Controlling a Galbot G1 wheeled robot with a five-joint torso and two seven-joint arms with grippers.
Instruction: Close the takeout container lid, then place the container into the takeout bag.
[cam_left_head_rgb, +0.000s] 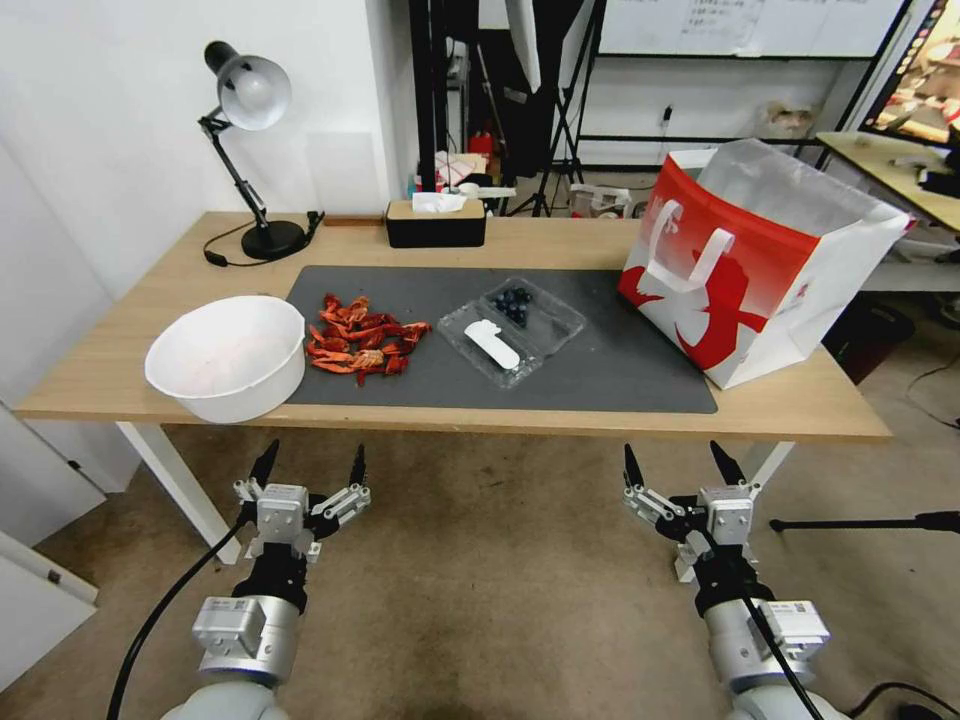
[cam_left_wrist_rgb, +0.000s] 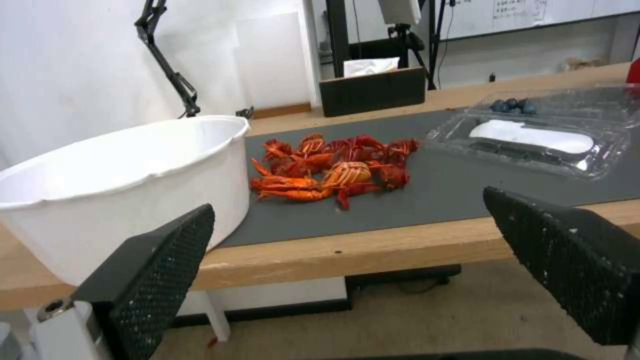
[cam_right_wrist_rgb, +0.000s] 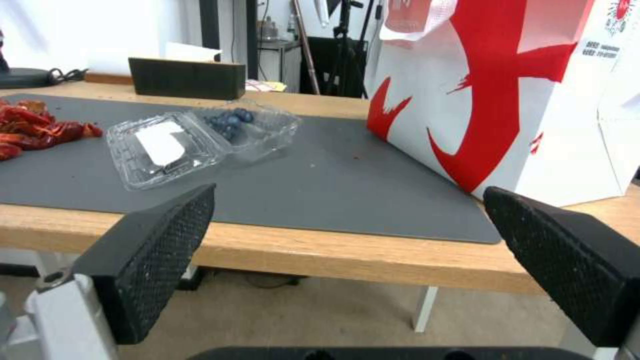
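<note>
The clear takeout container (cam_left_head_rgb: 535, 308) (cam_right_wrist_rgb: 250, 127) lies open flat in the middle of the dark mat, blueberries in its far half. Its lid (cam_left_head_rgb: 487, 347) (cam_left_wrist_rgb: 533, 142) (cam_right_wrist_rgb: 163, 147), with a white oblong label, lies folded back toward me. The red-and-white takeout bag (cam_left_head_rgb: 750, 265) (cam_right_wrist_rgb: 507, 85) stands open at the table's right end. My left gripper (cam_left_head_rgb: 308, 468) (cam_left_wrist_rgb: 347, 270) hangs open below the table's front edge, in front of the white bowl. Also open, my right gripper (cam_left_head_rgb: 678, 462) (cam_right_wrist_rgb: 347, 270) hangs below the front edge toward the right, holding nothing.
A white bowl (cam_left_head_rgb: 228, 355) (cam_left_wrist_rgb: 120, 185) sits at the table's front left. Red crayfish (cam_left_head_rgb: 362, 338) (cam_left_wrist_rgb: 333, 167) are piled on the mat (cam_left_head_rgb: 600, 370) left of the container. A black tissue box (cam_left_head_rgb: 436, 222) and a desk lamp (cam_left_head_rgb: 250, 150) stand at the back.
</note>
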